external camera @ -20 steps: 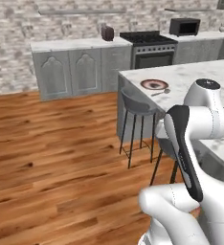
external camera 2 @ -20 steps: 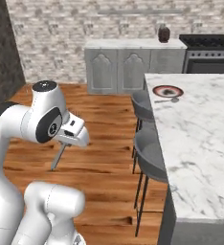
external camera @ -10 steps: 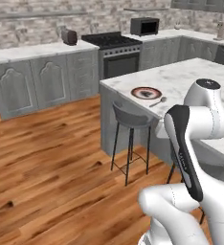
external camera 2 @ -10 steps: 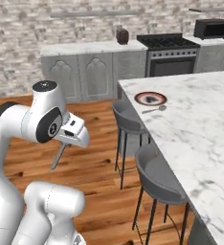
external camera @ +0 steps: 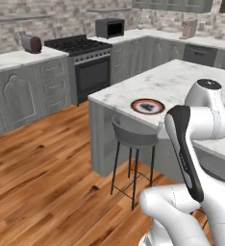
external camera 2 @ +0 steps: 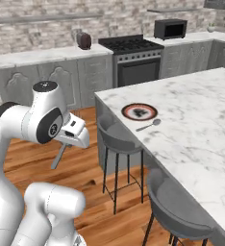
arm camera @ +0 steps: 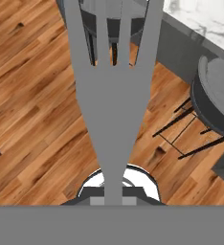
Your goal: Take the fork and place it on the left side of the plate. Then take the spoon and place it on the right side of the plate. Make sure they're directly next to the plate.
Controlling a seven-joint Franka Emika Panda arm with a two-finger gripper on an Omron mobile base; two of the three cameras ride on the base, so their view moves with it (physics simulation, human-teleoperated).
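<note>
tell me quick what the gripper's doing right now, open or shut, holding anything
Gripper: shut on the fork, which hangs from it over the wood floor.

Both base views share the island counter (external camera: pixel 181 86); hand view faces floor.

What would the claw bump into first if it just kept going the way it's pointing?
Probably the wooden floor. The claw, shut on the fork, points downward beside the nearest stool. Depth is hard to judge.
</note>
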